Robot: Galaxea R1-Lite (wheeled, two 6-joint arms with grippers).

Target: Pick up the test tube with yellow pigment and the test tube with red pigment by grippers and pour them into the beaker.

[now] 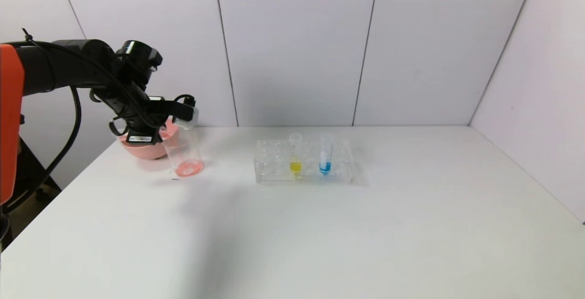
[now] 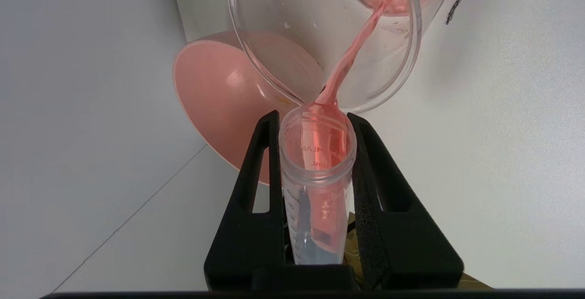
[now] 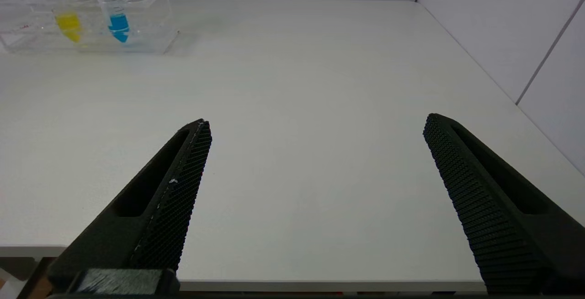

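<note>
My left gripper (image 2: 313, 118) is shut on the test tube with red pigment (image 2: 317, 171), tipped mouth-down over the beaker's rim. Red liquid streams from the tube into the clear beaker (image 2: 329, 38), which holds a pink-red pool at its bottom (image 1: 188, 168). In the head view the left gripper (image 1: 185, 109) hovers just above the beaker (image 1: 183, 150) at the table's far left. The test tube with yellow pigment (image 1: 295, 155) stands upright in the clear rack (image 1: 274, 164); it also shows in the right wrist view (image 3: 66, 15). My right gripper (image 3: 315, 127) is open and empty above the table's near edge.
A pink bowl (image 1: 148, 146) sits right behind the beaker, close to the left arm. A blue-liquid tube (image 1: 325, 155) stands in the rack beside the yellow one. White walls close the back and right. The white table (image 1: 320, 235) stretches in front of the rack.
</note>
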